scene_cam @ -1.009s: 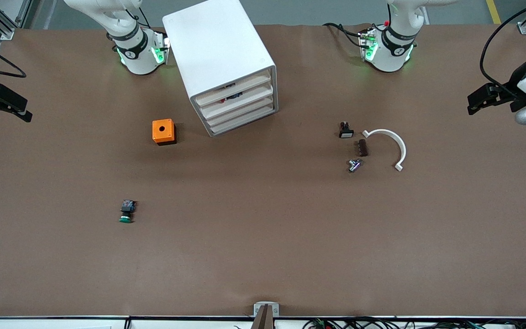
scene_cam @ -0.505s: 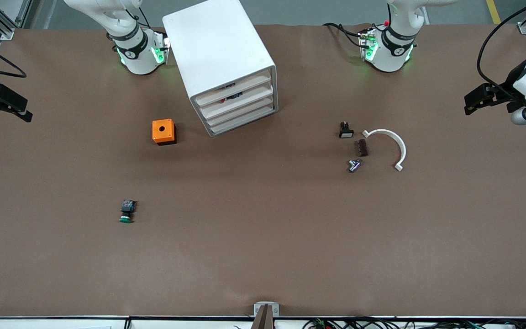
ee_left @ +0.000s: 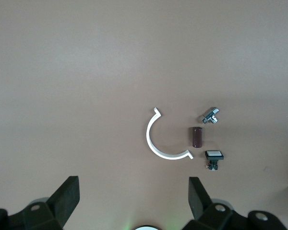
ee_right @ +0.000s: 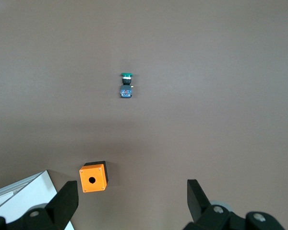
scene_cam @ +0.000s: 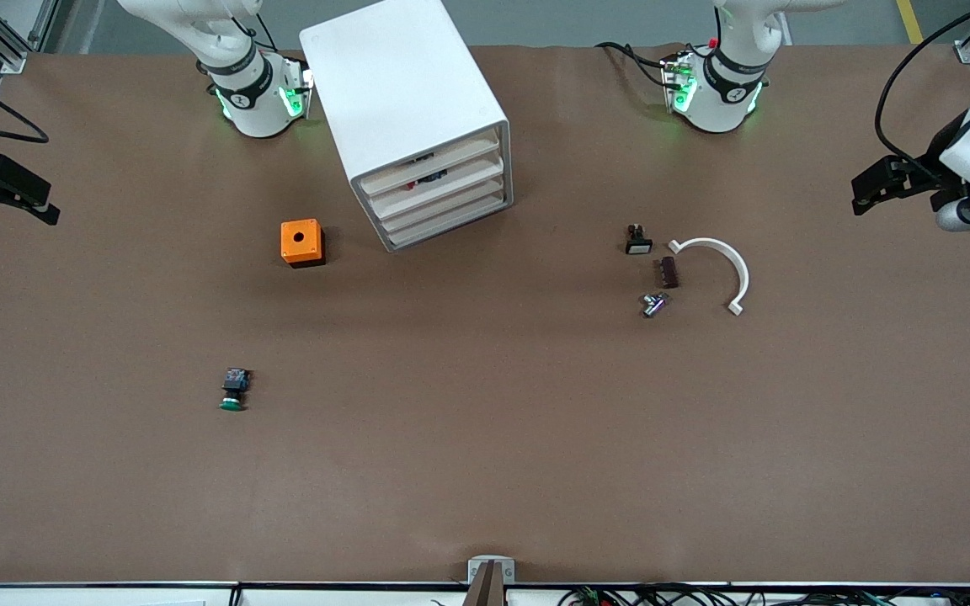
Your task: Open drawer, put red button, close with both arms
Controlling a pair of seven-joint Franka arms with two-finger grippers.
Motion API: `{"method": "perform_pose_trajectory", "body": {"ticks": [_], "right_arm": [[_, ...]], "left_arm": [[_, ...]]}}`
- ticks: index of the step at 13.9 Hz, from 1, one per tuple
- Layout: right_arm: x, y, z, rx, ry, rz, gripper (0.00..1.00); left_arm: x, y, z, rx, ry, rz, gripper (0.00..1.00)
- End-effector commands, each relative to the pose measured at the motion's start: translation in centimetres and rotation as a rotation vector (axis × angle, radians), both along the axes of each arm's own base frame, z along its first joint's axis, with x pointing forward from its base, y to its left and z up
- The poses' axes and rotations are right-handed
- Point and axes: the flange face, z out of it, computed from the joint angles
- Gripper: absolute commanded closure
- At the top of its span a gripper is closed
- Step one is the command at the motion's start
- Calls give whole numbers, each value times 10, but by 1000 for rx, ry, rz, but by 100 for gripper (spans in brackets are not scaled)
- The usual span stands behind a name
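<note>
Front view: the white cabinet (scene_cam: 418, 126) stands between the two arm bases, its four beige-fronted drawers facing the front camera at a slant. All four fronts sit nearly flush. In the gap above the second drawer (scene_cam: 439, 187) from the top a small dark object with a speck of red (scene_cam: 429, 178) shows; this is probably the red button, already inside, though it is too small to be sure. An orange box (scene_cam: 301, 242) with a hole sits just beside the cabinet toward the right arm's end; a green-capped button (scene_cam: 234, 390) lies nearer the camera than the cabinet. A white curved clip (scene_cam: 716, 269), a brown block (scene_cam: 668, 272), a metal fitting (scene_cam: 653, 304) and a white-capped switch (scene_cam: 637, 240) cluster toward the left arm's end, well apart from the cabinet. The left gripper (scene_cam: 872, 189) hangs over that end's edge, the right gripper (scene_cam: 5, 198) over the other.

Left wrist view: the left gripper's fingers (ee_left: 67, 199) are spread wide with nothing between them, over the clip and its neighbours.

Right wrist view: the right gripper's fingers (ee_right: 67, 203) are likewise spread and empty; a cabinet corner shows beside the orange box.

The button looks light, rigid and smooth-capped, best pinched across its black body. The drawer should slide lightly; press on the front's middle.
</note>
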Motion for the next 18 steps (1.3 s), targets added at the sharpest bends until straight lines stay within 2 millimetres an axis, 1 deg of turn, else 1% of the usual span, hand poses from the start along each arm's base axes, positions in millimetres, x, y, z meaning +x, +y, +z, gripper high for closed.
{"method": "perform_pose_trajectory", "body": {"ticks": [1, 3, 4, 5, 7, 10, 13, 18], "right_arm": [[-1, -3, 5, -6, -10, 8, 0], [-1, -3, 5, -8, -10, 8, 0], [-1, -3, 5, -6, -10, 8, 0], [-1, -3, 5, -8, -10, 8, 0], [-1, -5, 6, -8, -14, 4, 0], [-1, -5, 8, -6, -17, 5, 0], [-1, -3, 8, -6, -17, 8, 0], [-1, -6, 8, -8, -16, 4, 0]], "left_arm": [[-14, -12, 4, -12, -16, -7, 0], [-19, -13, 4, -13, -16, 26, 0], [-22, -14, 1, -14, -9, 35, 0], [-25, -16, 3, -34, -11, 39, 0], [-24, -18, 3, -45, -10, 39, 0], [-25, -15, 3, -45, -7, 46, 0], [-25, -14, 9, -48, -16, 47, 0], [-23, -13, 11, -49, -20, 48, 0]]}}
